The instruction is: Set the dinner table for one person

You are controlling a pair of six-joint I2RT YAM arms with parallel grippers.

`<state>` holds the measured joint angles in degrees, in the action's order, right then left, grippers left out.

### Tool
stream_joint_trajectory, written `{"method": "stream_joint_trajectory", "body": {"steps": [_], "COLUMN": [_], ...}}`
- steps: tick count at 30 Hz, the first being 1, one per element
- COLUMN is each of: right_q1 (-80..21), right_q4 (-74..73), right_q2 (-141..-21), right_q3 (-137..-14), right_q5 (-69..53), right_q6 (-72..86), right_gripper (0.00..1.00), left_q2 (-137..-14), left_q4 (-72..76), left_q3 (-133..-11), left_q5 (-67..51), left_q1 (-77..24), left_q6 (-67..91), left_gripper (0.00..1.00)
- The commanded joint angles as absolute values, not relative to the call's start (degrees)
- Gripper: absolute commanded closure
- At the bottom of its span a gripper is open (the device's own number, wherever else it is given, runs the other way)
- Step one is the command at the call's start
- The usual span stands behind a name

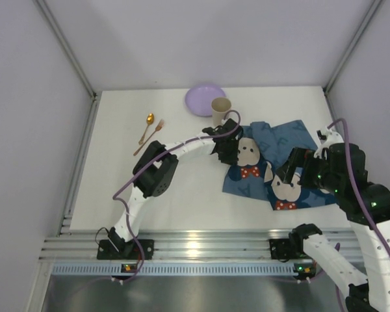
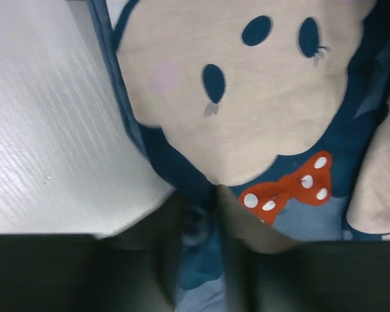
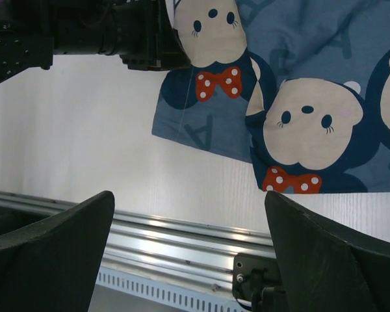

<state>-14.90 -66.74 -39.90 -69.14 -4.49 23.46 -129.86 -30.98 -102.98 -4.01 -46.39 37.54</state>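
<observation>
left gripper [image 2: 200,205] (pinching mat [image 2: 260,110]), dinner table [image 2: 45,143] beneath

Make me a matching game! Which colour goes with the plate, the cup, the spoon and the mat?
Things:
1. plate
2. cup
3. spoon
4. mat

Colours:
A. blue
B. coppery gold
C. purple
D. tan

Pairs: 1-C, 2-D, 3-B, 4-A
</observation>
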Motion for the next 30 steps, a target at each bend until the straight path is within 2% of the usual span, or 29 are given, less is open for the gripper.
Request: {"method": "stream_joint_trajectory", "body": {"steps": [1,2,3,7,10,20,24,30], "right_q1": [-15.21,-15.29,-15.29,-15.21,-15.21,-15.12,-15.12,-15.12], "right_q4": [-66.98,-66.62,-66.27,-63.73,-61.89,-52.48,-51.24,-36.76], "right_q2": [-40.69,-40.87,-41.22,-42.54,-45.52,-53.43,-59.83,-65.46], "right_q3": [-70.58,-70.32,-69.70,-66.89,-62.68,-46.16,-45.35,-37.71], "right_q5": [-3.08,-3.25,-3.77,-3.96,-4.48,-5.27,-7.03,-10.99], "right_q6": [22.50,22.50,22.41,22.50,22.33,26.36,30.14,33.75], "right_gripper": [0.00,0.00,0.00,0.00,0.00,0.00,0.00,0.00], "left_q2": [-134.21,-134.21,-134.12,-128.87,-122.21,-96.61,-90.71,-83.24], "left_q4": [-33.75,-33.66,-33.66,-34.01,-38.57,-44.29,-46.23,-48.43], "left_q3": [-101.87,-101.26,-100.73,-96.26,-93.88,-70.06,-63.56,-57.75], "left_q5": [-6.76,-7.20,-7.38,-6.25,-0.54,8.79,10.10,10.99], "left_q1": [-47.02,-47.11,-47.20,-47.29,-47.02,-42.90,-40.61,-37.80], "left_q6": [37.97,37.97,37.88,37.79,37.44,38.58,39.20,40.87], "left_gripper": [0.76,0.83,1.00,1.00,1.00,1.00,1.00,1.00]}}
